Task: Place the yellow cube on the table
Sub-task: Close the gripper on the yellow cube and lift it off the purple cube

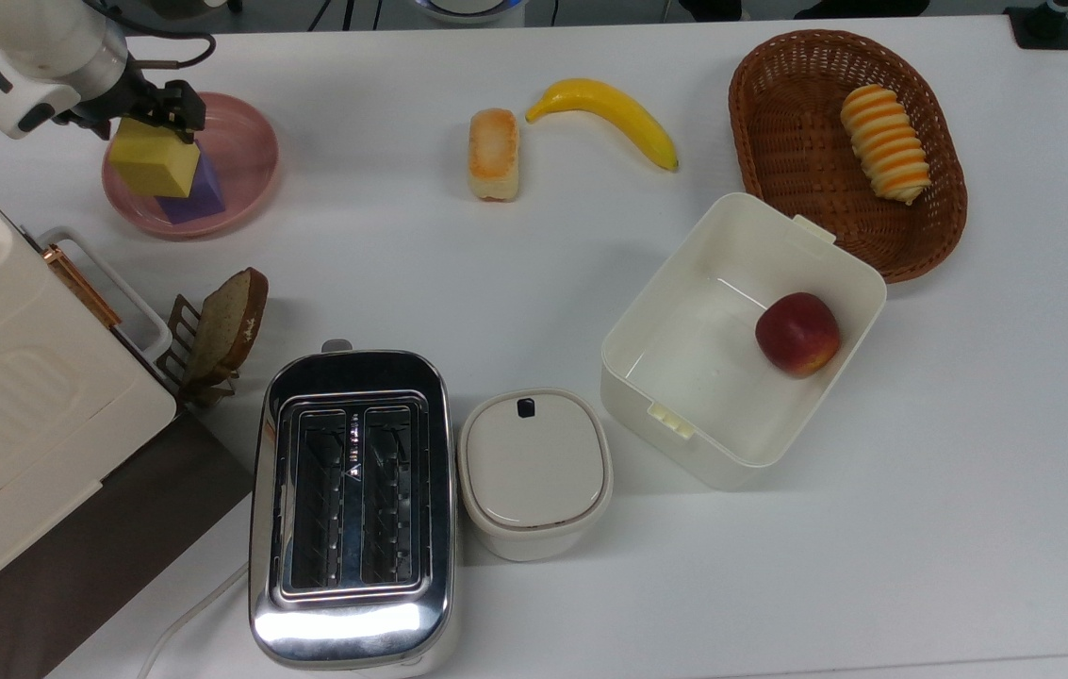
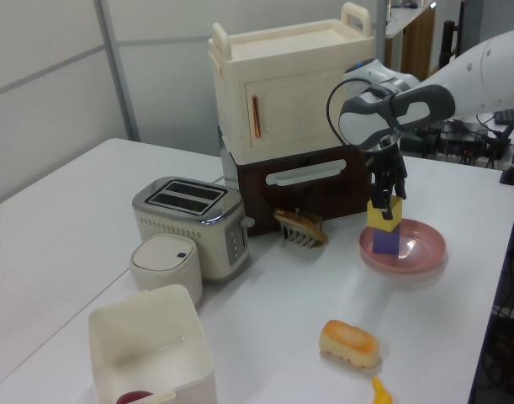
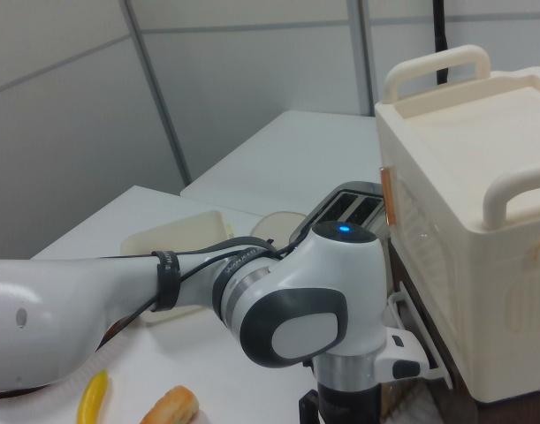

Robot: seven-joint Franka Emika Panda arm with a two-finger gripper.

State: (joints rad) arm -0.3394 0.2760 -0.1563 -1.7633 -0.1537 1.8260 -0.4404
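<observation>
Robotics lab or office room, staged as a mock kitchen. White table [image 1: 967,453] carries kitchen props: chrome toaster [image 1: 352,505], toy-like cream cabinet [image 2: 282,88] with handles, wicker basket [image 1: 807,179], banana [image 1: 607,111], pink plate [image 1: 246,151], white bin [image 1: 741,339] holding an apple [image 1: 797,333]. Plain grey partition walls [image 2: 46,93] with metal seams behind. Far right in the left view: desks with cables and a keyboard [image 2: 507,91]. White robot arm [image 3: 119,309] over the table.

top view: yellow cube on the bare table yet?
No, the yellow cube sits on the purple cube inside the pink plate, with the gripper at its top.
</observation>
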